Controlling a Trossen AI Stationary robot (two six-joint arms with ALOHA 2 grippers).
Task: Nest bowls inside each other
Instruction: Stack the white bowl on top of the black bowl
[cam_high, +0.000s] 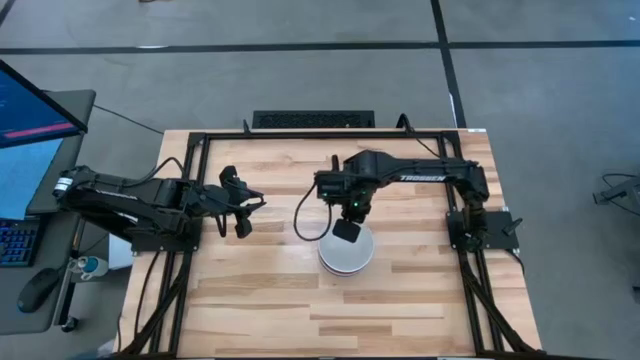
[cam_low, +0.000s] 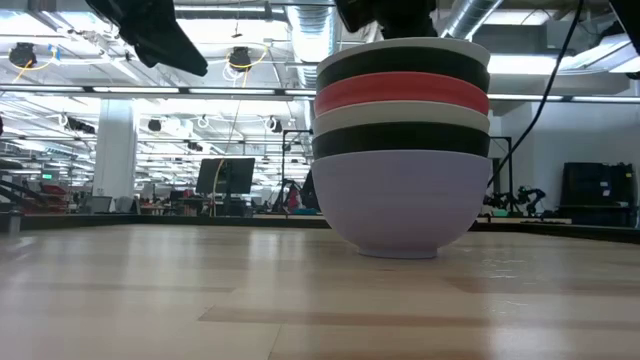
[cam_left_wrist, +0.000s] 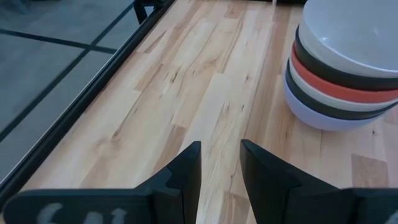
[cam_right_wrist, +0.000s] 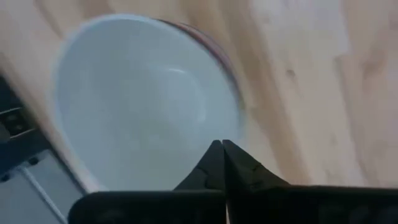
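Six bowls stand nested in one stack (cam_high: 347, 255) (cam_low: 400, 150) near the table's middle. From the bottom they are pale blue, black, white, red, black and white. The pale blue bowl's base (cam_low: 400, 250) rests on the wood. My right gripper (cam_high: 346, 231) (cam_right_wrist: 222, 144) is shut and hangs just over the top white bowl (cam_right_wrist: 143, 99), toward its far rim. My left gripper (cam_high: 243, 208) (cam_left_wrist: 221, 155) is open and raised off the table, to the left of the stack (cam_left_wrist: 342, 68). My right gripper points down from above at the inside of the top white bowl (cam_right_wrist: 186, 143), near its rim. I cannot tell whether the shut fingertips touch it. The stack sits upright on the table.
Bare wood lies all around the stack (cam_high: 260, 290). A black frame rail (cam_high: 300, 135) runs along the table's far edge and down both sides. A cable (cam_high: 300, 215) loops from the right arm beside the stack. A desk with a monitor, keyboard and mouse stands off the table's left.
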